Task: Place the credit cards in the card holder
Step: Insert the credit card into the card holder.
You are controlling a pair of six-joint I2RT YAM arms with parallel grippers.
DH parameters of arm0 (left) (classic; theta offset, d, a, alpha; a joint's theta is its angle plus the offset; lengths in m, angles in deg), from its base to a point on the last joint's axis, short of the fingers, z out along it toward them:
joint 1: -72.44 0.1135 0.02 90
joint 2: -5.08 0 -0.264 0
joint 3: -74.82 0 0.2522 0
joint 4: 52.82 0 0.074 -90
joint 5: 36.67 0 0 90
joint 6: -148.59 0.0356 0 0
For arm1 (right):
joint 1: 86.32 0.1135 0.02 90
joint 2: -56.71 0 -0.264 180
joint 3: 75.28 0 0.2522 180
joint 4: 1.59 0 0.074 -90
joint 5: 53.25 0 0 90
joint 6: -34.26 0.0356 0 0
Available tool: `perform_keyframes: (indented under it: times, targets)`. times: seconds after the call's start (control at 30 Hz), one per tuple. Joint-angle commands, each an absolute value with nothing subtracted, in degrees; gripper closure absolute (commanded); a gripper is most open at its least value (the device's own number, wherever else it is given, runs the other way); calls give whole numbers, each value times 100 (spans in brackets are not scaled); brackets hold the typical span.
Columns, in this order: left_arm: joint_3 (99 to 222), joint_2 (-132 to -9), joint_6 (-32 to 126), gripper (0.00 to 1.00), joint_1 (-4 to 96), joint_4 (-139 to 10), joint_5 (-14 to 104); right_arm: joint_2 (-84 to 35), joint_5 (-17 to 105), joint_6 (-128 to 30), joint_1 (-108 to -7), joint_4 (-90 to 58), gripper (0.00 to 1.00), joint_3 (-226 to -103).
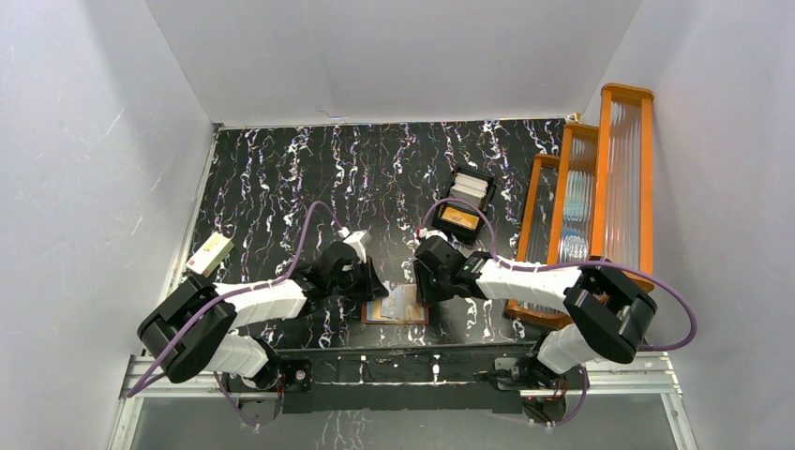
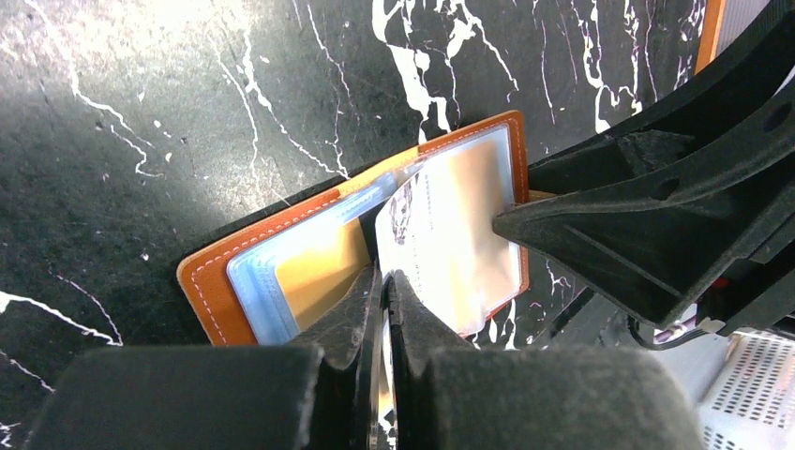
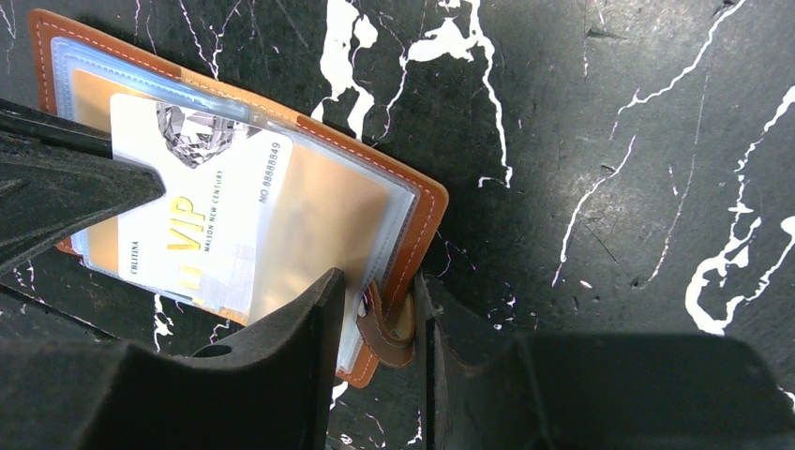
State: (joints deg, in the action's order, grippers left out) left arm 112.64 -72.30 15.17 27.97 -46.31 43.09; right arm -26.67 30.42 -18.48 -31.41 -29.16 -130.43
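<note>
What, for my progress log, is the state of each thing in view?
card holder: open flat on the table, one edge between open fingers.
white card: lying on the card holder's clear pockets, pinched at one edge.
left gripper: shut on the white card.
right gripper: part open around the card holder's edge.
black tray: holding more cards.
cream box: lying untouched near the table's left edge.
</note>
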Motion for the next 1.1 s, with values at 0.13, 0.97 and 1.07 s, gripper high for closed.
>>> perform_keyframes:
  times: [0.13, 0.97, 1.07]
  targets:
    - [11516, -7305, 2091, 100, 2788, -5252, 4546, -2869, 3077, -1875, -3118, -2801, 60, -13013]
    - [11127, -7710, 252, 100, 2779, -4461, 4128, -2702, 3028, -1377, -3114, -2454, 62, -12699]
    - [11142, -7817, 160, 100, 2760, -4357, 4111, -2667, 3029, -1314, -3116, -2413, 62, -12677]
